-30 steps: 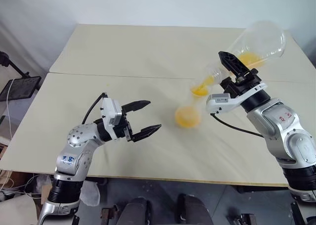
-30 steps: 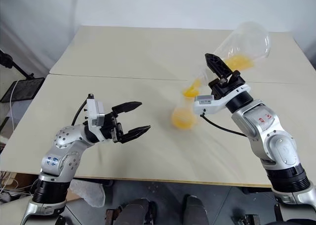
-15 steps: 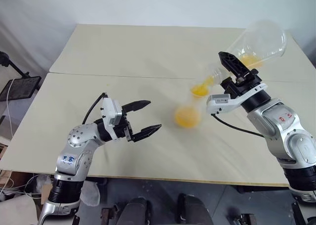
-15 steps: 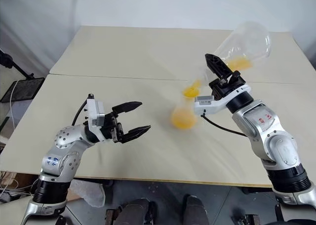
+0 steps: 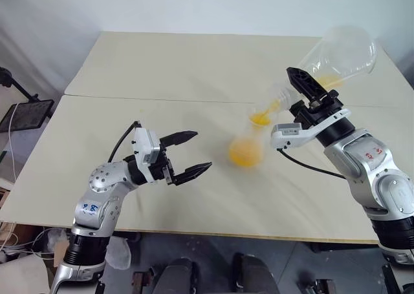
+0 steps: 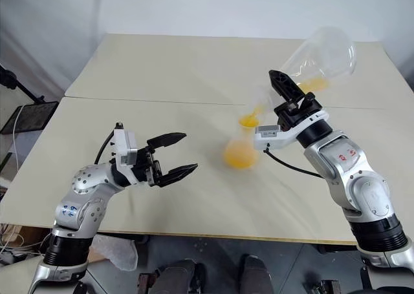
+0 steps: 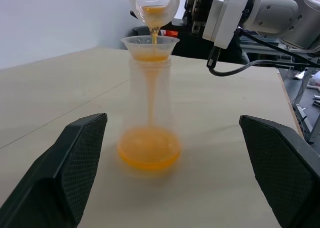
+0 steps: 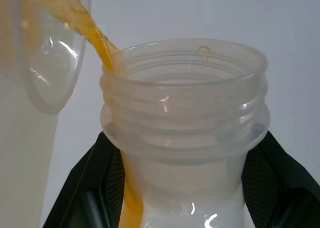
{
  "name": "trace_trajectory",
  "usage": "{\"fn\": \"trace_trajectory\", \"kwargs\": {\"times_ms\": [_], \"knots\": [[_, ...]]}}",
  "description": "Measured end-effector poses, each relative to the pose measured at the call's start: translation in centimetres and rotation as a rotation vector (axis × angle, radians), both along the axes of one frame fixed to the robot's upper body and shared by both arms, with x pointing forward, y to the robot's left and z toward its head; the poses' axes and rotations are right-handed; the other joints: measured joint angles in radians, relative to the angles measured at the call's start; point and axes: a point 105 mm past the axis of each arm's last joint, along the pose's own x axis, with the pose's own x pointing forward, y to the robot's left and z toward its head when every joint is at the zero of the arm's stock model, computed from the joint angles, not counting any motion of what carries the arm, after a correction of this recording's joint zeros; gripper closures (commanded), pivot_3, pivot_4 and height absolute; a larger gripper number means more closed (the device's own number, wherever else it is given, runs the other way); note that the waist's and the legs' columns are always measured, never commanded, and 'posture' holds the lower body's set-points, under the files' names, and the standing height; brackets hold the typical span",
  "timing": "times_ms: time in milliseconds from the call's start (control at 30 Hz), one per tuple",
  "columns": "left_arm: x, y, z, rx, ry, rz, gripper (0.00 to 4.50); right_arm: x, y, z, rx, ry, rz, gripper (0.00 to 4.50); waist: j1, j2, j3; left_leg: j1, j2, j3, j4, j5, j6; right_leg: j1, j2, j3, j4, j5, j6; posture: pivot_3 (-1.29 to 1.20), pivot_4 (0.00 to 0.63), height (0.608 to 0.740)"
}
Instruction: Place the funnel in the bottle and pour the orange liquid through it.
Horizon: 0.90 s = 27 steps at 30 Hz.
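Orange liquid (image 7: 149, 153) is being poured: a thin stream is seen in the left wrist view falling from the lip of the tilted flask (image 5: 339, 52) into the funnel (image 7: 150, 44), and a pool has been collected in the wide base of the bottle (image 7: 149, 123). Compared with a second ago, little has been altered in the arms; both are held where they were. What has changed is the liquid. Less of it is left inside the flask, where the orange patch near the neck has shrunk, while the funnel is shown with orange in its cone. From this it is judged that the pour is well advanced but not finished, since some orange can be made out in the flask.

The flask is gripped around its threaded neck by the right gripper (image 5: 309, 90), whose fingers are closed against it, as is confirmed in the right wrist view. It is held raised and tipped mouth-down above the bottle. The left gripper (image 5: 187, 155) is held with its fingers spread wide and nothing between them, well apart from the bottle and aimed towards it.

The bottle is stood upright on the table (image 5: 162, 68), near the seam between its two tops, just below the flask's mouth. The funnel is seated in the bottle's neck, its stem inside. No spill can be made out on the table around the bottle.
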Motion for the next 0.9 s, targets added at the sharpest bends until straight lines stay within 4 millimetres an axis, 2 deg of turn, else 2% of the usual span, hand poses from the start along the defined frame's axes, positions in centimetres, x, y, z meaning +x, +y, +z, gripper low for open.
{"fn": "trace_trajectory", "kwargs": {"times_ms": [900], "knots": [[0.01, -0.04, 0.02, -0.004, 0.000, 0.000, 0.00, -0.11, -0.19, -0.30, -0.035, -0.025, -0.014, 1.88, 0.000, 0.000, 0.000, 0.000, 0.000, 0.000, 0.000, 0.000, 0.000, 0.000, 0.000, 0.000, 0.000, 0.000, 0.000, 0.00, 0.150, 0.740]]}}
